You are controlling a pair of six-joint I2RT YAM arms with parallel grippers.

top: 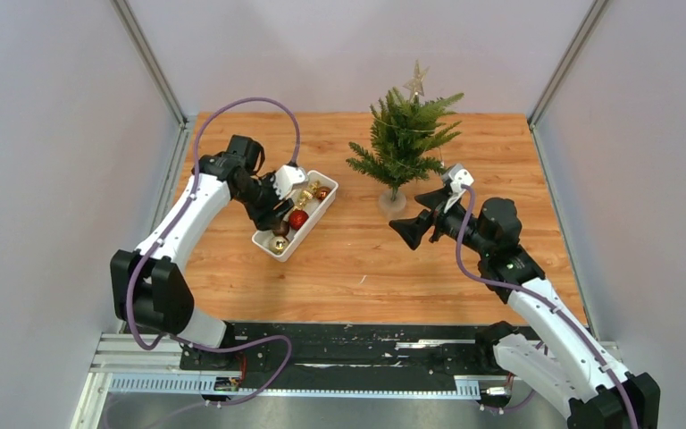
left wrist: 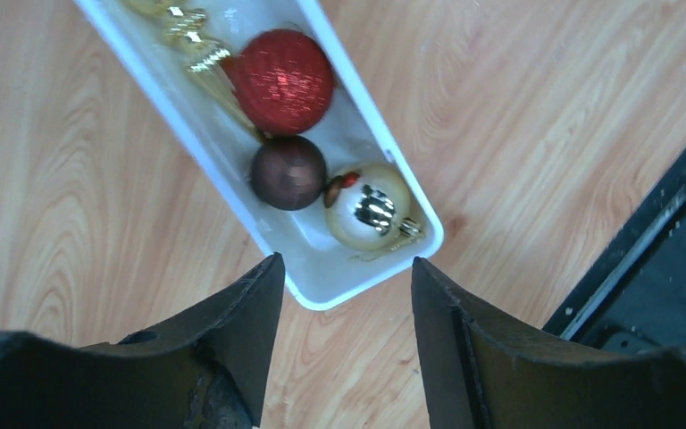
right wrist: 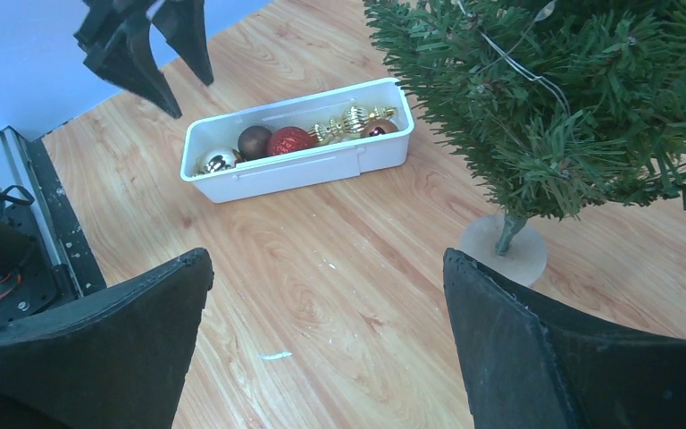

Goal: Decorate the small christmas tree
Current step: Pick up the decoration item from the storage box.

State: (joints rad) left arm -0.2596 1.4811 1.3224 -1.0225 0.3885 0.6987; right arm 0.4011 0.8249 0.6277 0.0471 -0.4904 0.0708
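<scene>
Beside the right tool stands the small christmas tree.

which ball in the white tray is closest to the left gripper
The shiny gold ball, at the end of the white tray nearest the left gripper; the matte brown ball lies just beyond it, the red glitter ball farther still.

**Surfaces and Finishes**

The table is surfaced in smooth, light wood grain. The tray is moulded in smooth white plastic with a faint sheen. The red bauble is coated in rough glitter, the brown bauble is finished matt, and the gold bauble is mirror-glossy. The small christmas tree is formed of bristly green needles. The left gripper is seen in matt black plastic.
</scene>
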